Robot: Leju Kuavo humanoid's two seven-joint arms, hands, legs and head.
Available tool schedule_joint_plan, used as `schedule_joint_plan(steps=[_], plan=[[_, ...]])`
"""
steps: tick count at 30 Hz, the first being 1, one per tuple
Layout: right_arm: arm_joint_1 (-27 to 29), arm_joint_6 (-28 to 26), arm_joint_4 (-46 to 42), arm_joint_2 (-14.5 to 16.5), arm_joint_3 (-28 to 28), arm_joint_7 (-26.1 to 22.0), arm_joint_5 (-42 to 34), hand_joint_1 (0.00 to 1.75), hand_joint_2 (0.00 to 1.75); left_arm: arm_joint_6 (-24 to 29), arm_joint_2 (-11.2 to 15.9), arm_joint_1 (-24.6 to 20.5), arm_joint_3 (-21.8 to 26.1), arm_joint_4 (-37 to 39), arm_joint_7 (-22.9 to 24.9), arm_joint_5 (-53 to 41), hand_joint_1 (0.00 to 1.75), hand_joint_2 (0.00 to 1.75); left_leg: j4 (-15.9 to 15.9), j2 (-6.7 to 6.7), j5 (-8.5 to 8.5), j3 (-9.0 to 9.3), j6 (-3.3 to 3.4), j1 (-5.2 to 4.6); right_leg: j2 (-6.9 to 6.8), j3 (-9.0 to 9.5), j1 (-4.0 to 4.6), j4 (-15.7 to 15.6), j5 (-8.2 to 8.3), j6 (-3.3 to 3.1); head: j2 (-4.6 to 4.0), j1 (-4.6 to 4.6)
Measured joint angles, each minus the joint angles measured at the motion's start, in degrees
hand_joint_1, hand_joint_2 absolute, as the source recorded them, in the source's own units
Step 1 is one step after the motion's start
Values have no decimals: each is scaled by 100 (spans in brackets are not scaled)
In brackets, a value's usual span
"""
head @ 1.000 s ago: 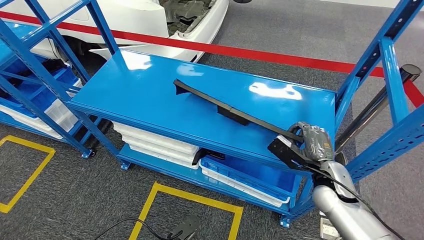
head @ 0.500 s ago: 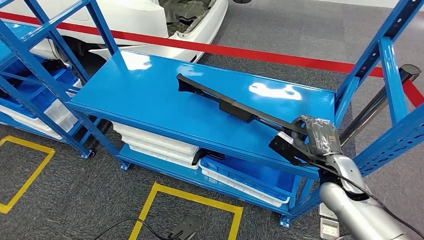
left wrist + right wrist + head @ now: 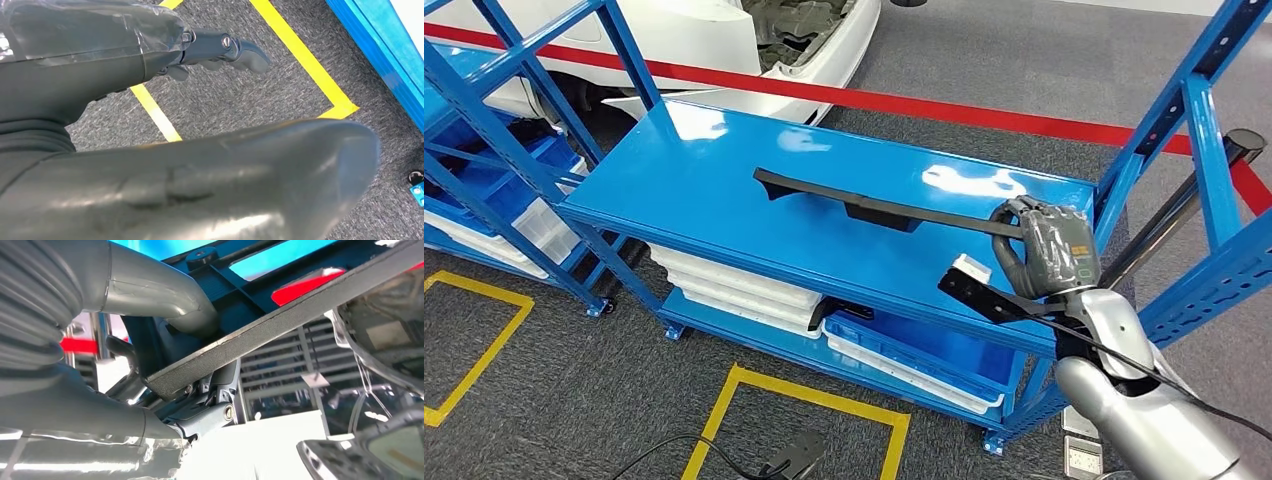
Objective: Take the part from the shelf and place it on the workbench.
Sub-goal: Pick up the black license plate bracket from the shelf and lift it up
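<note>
A grey carpet (image 3: 574, 400) marked with yellow floor tape (image 3: 794, 395) and a red line (image 3: 984, 112) lay around a blue shelf (image 3: 704, 190), with a white car (image 3: 724, 40) behind it and white trays (image 3: 734, 290) stacked on the lower level. The long black part (image 3: 874, 208) was raised above the glossy top board. The right hand (image 3: 1039, 255) gripped its near end at the shelf's right edge, fingers wrapped round it. The left hand (image 3: 150, 55) hung over the floor, holding nothing, fingers extended.
</note>
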Motion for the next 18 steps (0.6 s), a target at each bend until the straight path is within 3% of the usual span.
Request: schedule_joint_plan(steps=[18], plan=[[78,-162,-830,-21,31,764,1815,175,175,94,1,-4,0,-2,26,-28,0,0,0,0,0,2,0,0,1,-1,1,-2,0,0,0,0]])
